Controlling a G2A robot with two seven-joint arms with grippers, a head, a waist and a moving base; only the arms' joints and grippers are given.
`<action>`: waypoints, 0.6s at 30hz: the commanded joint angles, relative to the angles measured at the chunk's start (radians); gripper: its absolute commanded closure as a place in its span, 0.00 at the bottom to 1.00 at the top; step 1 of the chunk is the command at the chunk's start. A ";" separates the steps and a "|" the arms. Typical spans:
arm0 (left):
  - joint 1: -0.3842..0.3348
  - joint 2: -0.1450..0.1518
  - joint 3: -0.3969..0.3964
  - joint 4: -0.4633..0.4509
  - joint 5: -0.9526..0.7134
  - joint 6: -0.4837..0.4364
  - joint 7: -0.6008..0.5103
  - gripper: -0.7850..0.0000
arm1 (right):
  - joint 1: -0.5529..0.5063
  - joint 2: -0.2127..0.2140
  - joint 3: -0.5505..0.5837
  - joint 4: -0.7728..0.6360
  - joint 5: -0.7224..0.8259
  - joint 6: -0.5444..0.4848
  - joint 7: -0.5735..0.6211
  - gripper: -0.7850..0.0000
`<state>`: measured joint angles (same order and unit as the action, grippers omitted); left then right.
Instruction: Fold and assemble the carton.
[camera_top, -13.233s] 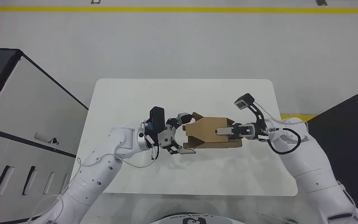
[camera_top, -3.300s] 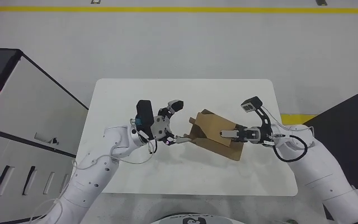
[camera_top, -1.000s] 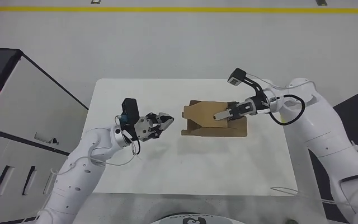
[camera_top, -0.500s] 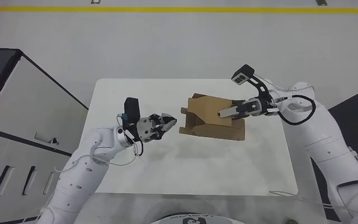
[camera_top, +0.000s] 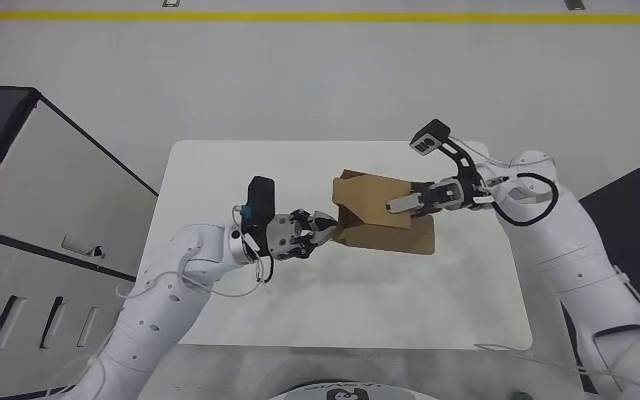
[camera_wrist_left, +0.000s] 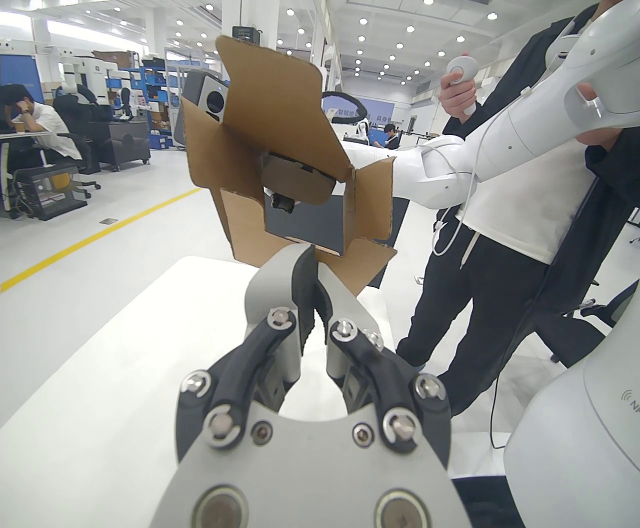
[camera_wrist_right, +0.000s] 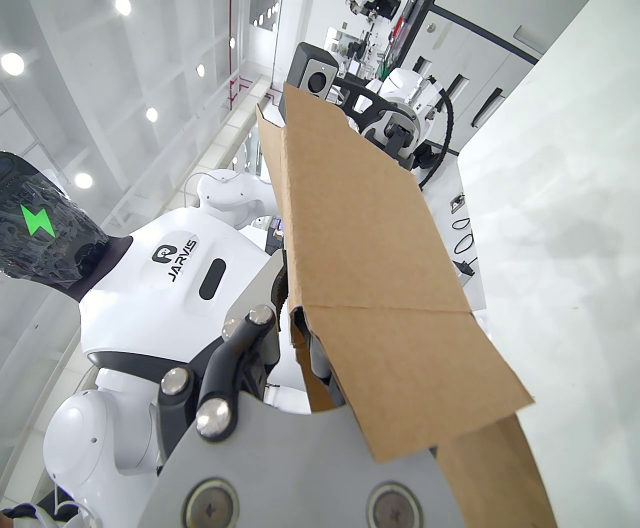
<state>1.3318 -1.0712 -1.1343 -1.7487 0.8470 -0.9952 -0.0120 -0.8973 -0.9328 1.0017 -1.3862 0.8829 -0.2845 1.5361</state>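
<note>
So the brown cardboard carton (camera_top: 365, 200) is sitting over the middle-right part of the white table (camera_top: 250, 170), tipped at an angle, and honestly I can't tell if its lower edge is touching the tabletop or not. It's opened into a box shape. In the left wrist view its open end (camera_wrist_left: 305, 220) is facing that camera, with the four end flaps splaying outward, the top one sticking up tallest.

The right gripper (camera_top: 393, 204) is clamping one wall of the carton from the far side. One finger (camera_wrist_right: 272, 280) is pressing the outer face of the panel, and the other is poking inside the box, where it's showing as a dark shape through the open end.

The left gripper (camera_top: 322, 225) is sitting right at the open end, its tips (camera_wrist_left: 306, 252) lining up with the lower flap. Its jaws are looking pinched together. No cardboard is showing between the pads, so I'm not calling it a grip on the flap.
</note>
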 joint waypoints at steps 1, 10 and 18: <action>-0.003 0.000 0.003 -0.002 -0.001 -0.002 -0.003 1.00 | -0.004 -0.002 0.003 -0.005 -0.005 0.000 0.000 1.00; -0.007 -0.001 0.013 -0.014 -0.005 -0.007 -0.017 1.00 | -0.017 -0.008 0.011 -0.020 -0.015 0.000 0.000 1.00; -0.012 -0.002 0.029 -0.020 0.002 -0.007 -0.039 1.00 | -0.032 -0.009 0.023 -0.031 -0.017 0.000 0.000 1.00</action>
<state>1.3200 -1.0729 -1.1075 -1.7689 0.8476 -1.0031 -0.0492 -0.9275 -0.9415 1.0243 -1.4164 0.8668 -0.2846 1.5359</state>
